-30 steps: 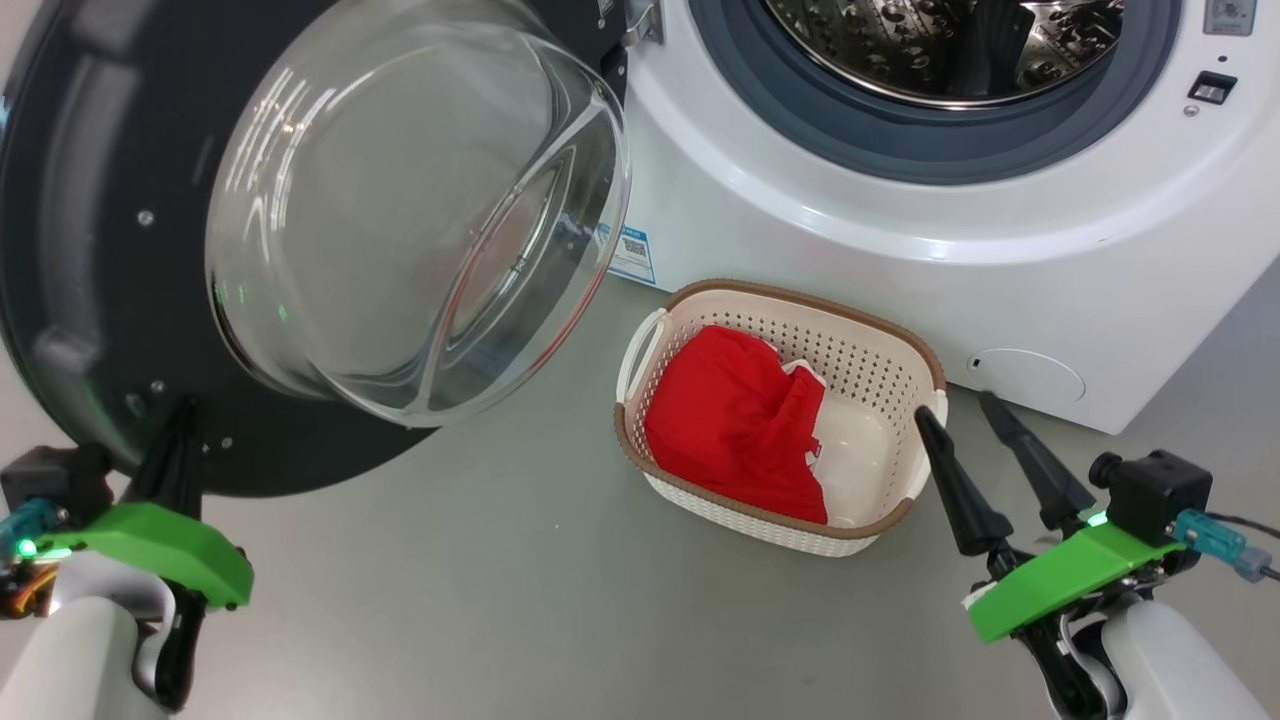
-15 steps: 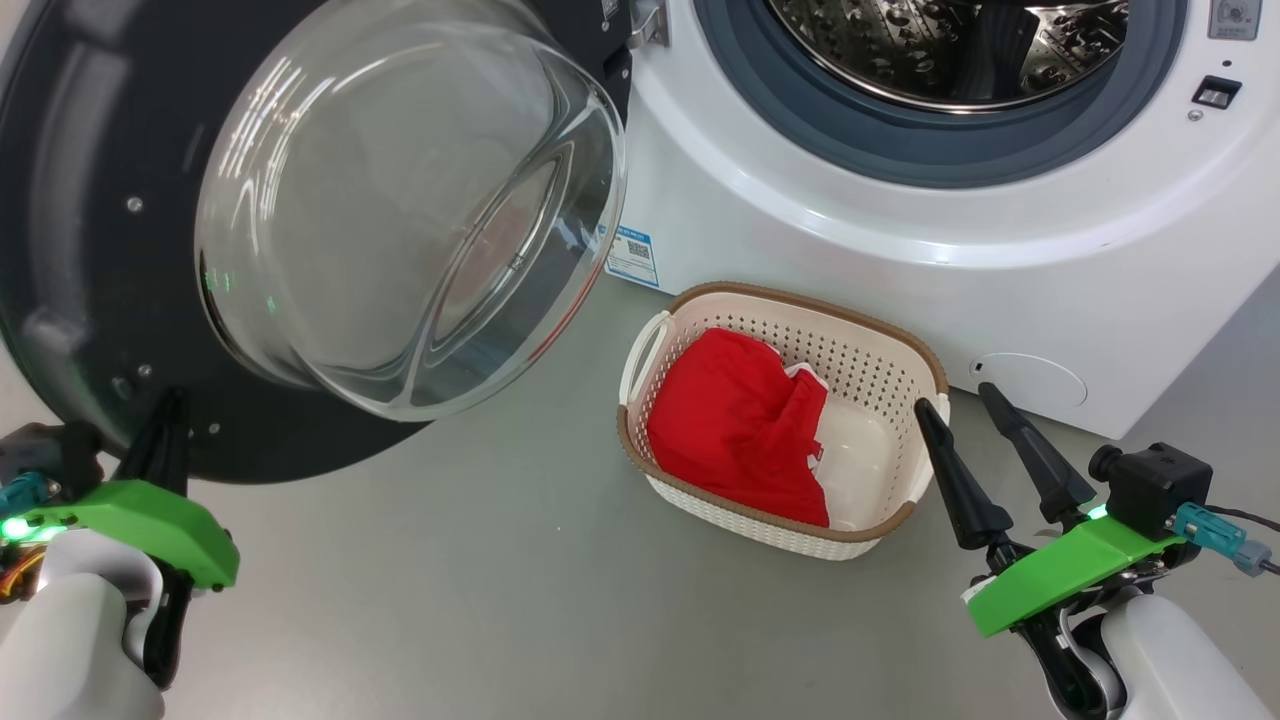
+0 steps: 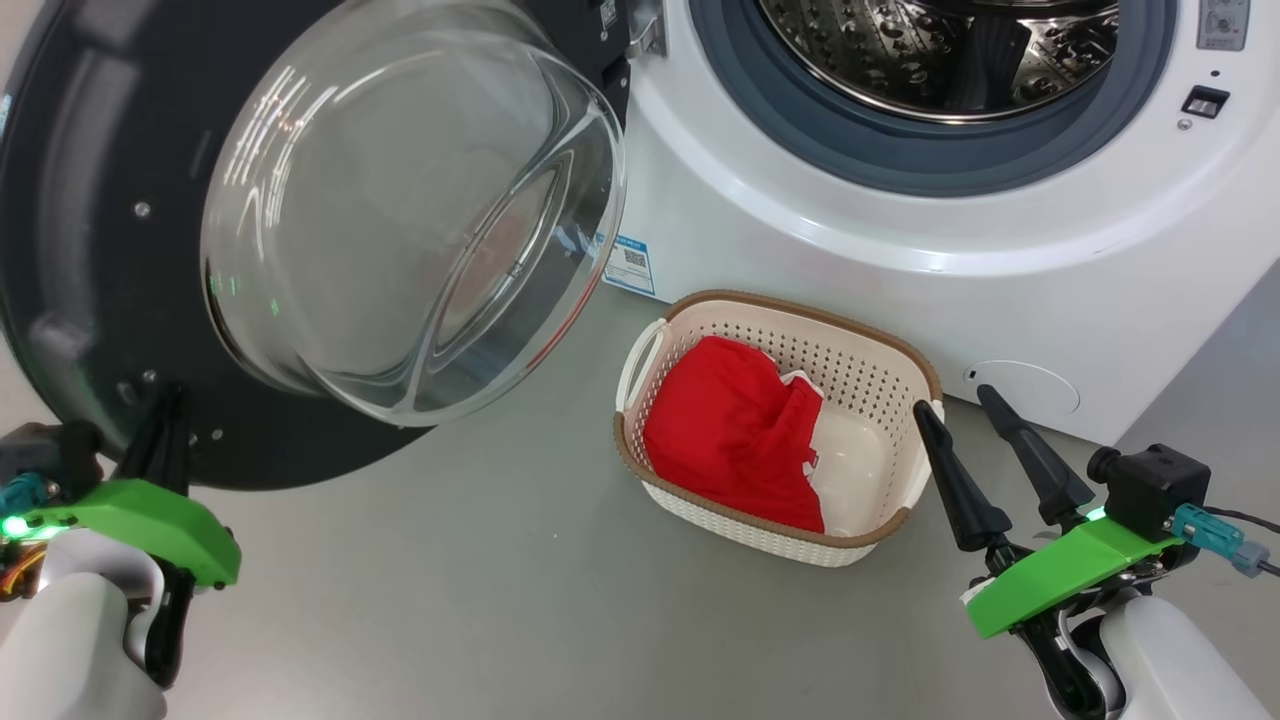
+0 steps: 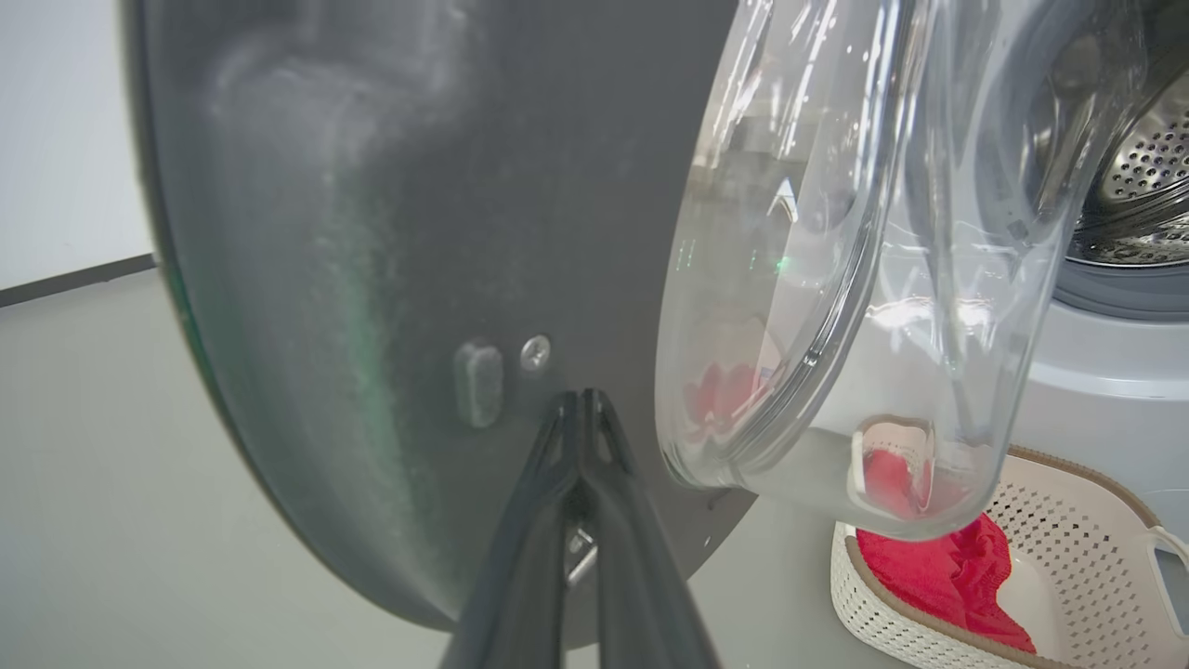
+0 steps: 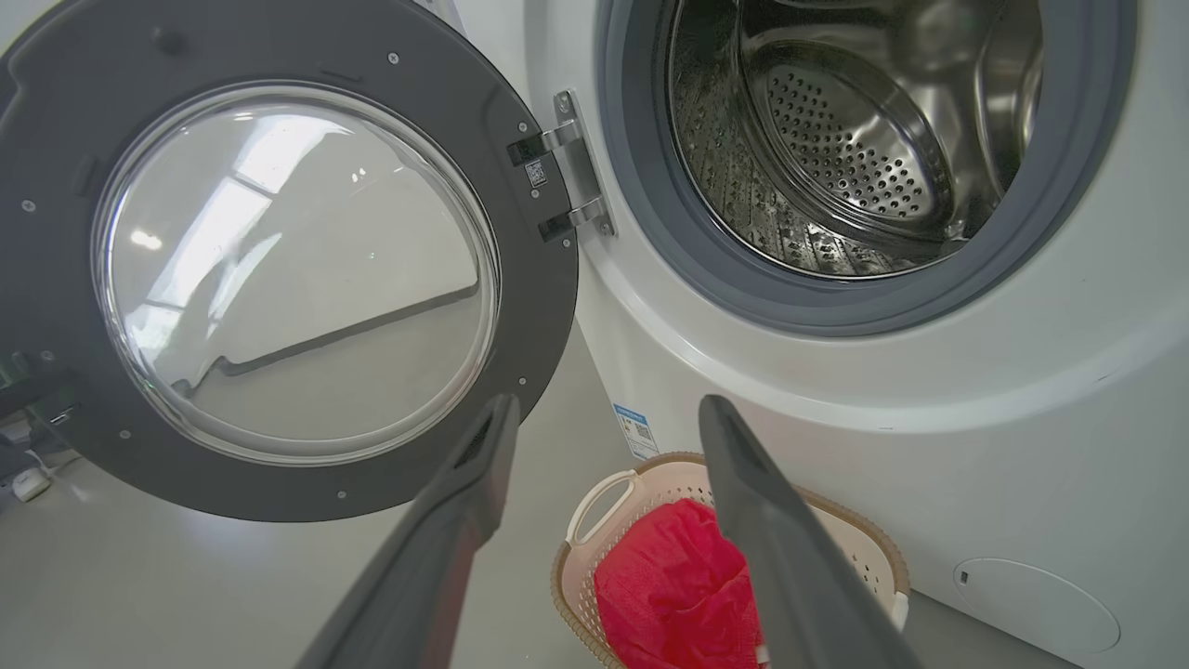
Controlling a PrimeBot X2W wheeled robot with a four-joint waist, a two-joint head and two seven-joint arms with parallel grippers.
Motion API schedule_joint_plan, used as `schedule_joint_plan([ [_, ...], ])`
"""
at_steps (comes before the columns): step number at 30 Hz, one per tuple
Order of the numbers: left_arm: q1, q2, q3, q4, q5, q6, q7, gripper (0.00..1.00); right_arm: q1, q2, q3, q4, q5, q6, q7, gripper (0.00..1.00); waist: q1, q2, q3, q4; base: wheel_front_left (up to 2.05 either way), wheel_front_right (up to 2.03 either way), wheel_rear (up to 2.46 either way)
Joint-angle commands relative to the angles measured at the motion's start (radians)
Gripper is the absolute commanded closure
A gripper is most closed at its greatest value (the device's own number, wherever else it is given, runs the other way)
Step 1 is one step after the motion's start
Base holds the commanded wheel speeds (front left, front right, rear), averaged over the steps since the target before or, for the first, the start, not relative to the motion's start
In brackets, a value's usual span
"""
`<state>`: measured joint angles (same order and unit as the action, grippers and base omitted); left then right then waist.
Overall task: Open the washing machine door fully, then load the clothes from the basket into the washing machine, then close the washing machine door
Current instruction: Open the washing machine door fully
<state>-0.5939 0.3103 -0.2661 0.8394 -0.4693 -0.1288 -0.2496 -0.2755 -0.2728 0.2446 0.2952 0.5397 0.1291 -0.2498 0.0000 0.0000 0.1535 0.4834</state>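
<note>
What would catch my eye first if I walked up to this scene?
The big black washing machine door with its bulging glass bowl, swung wide open at the left. Then the bright red clothes in the cream basket on the floor before the white washing machine, and the right hand, open, just beside the basket.

The washing machine door (image 3: 120,250) hangs swung wide open; red clothes (image 3: 735,430) lie in the cream basket (image 3: 870,365) on the floor before the white washing machine (image 3: 900,270).

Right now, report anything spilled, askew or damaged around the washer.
Nothing stands out. The red clothes lie wholly inside the upright basket, the washing machine door hangs open on its hinges, and the drum looks empty.
</note>
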Motion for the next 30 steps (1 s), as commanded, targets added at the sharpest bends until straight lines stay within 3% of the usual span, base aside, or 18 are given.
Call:
schedule_joint_plan([
  [1, -0.005, 0.058, 0.039, -0.028, -0.004, -0.001, -0.012, 1.0, -0.009, 0.004, 0.02, -0.021, 0.008, 0.002, -0.012, 0.0, 0.0, 0.0, -0.003, -0.001, 0.0, 0.0, 0.0],
  [16, 0.139, 0.031, 0.087, -0.203, 0.012, 0.001, -0.012, 1.0, 0.005, 0.004, 0.037, -0.018, 0.019, 0.002, -0.012, 0.0, 0.0, 0.0, -0.038, -0.035, 0.0, 0.0, 0.0],
  [17, 0.151, 0.028, 0.09, -0.218, 0.015, 0.003, -0.012, 0.86, 0.005, 0.003, 0.037, -0.018, 0.02, 0.002, -0.012, 0.0, 0.0, 0.0, -0.039, -0.039, 0.0, 0.0, 0.0],
  [18, 0.163, 0.026, 0.093, -0.235, 0.018, 0.006, -0.012, 0.63, 0.006, 0.003, 0.038, -0.018, 0.021, 0.002, -0.012, 0.0, 0.0, 0.0, -0.041, -0.044, 0.0, 0.0, 0.0],
  [19, 0.175, 0.024, 0.097, -0.253, 0.021, 0.008, -0.012, 0.35, 0.007, 0.002, 0.041, -0.018, 0.022, 0.002, -0.012, 0.0, 0.0, 0.0, -0.043, -0.049, 0.0, 0.0, 0.0],
  [20, 0.187, 0.022, 0.101, -0.272, 0.023, 0.01, -0.012, 0.0, 0.007, 0.001, 0.042, -0.018, 0.022, 0.002, -0.012, 0.0, 0.0, 0.0, -0.045, -0.054, 0.0, 0.0, 0.0],
  [30, 0.305, -0.001, 0.133, -0.465, 0.038, 0.045, -0.012, 0.0, 0.016, 0.001, 0.051, -0.022, 0.024, 0.002, -0.012, 0.0, 0.0, 0.0, -0.066, -0.12, 0.0, 0.0, 0.0],
])
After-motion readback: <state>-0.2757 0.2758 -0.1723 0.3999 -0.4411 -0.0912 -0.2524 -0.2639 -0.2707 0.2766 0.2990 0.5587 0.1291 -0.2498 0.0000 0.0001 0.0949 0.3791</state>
